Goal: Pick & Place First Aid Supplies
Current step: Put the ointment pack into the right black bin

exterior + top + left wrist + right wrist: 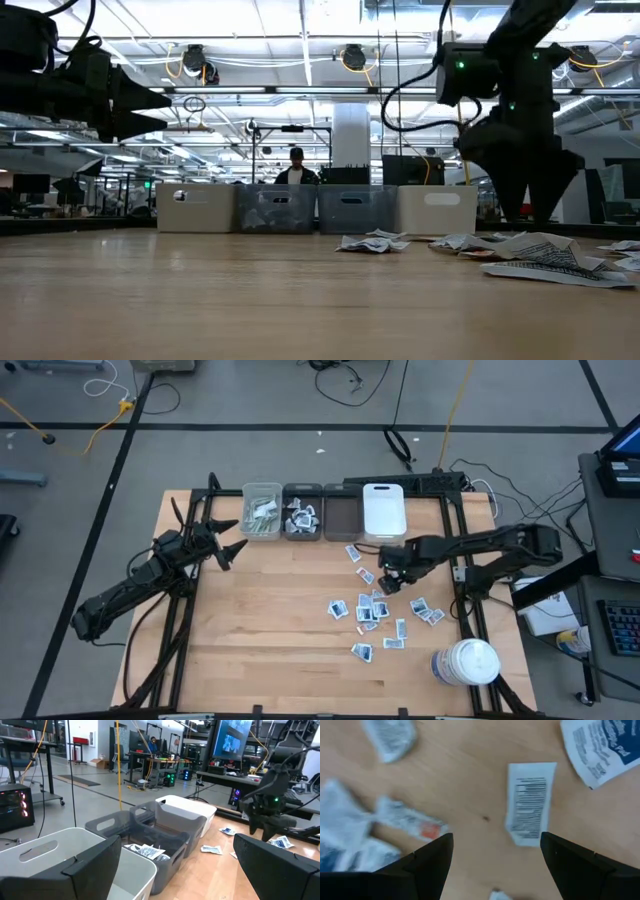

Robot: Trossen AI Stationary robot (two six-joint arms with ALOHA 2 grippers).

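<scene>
Several small white sachets with dark or blue print (380, 610) lie flat and scattered on the wooden table, right of centre; the low view shows them too (545, 258). My right gripper (390, 580) hangs over the far part of that scatter, fingers pointing down, open. In its wrist view (495, 865) a barcode-printed sachet (530, 802) lies on the wood ahead of the open fingers, untouched. A strip with an orange end (412, 822) lies beside it. My left gripper (226, 547) waits open near the bins, above the table's left side.
A row of small bins stands at the far edge: a pale one holding strips (262, 510), a grey one with sachets (302, 516), another grey one (340, 515) and a white one (383, 510). A large white lidded jar (466, 662) stands near the right front corner.
</scene>
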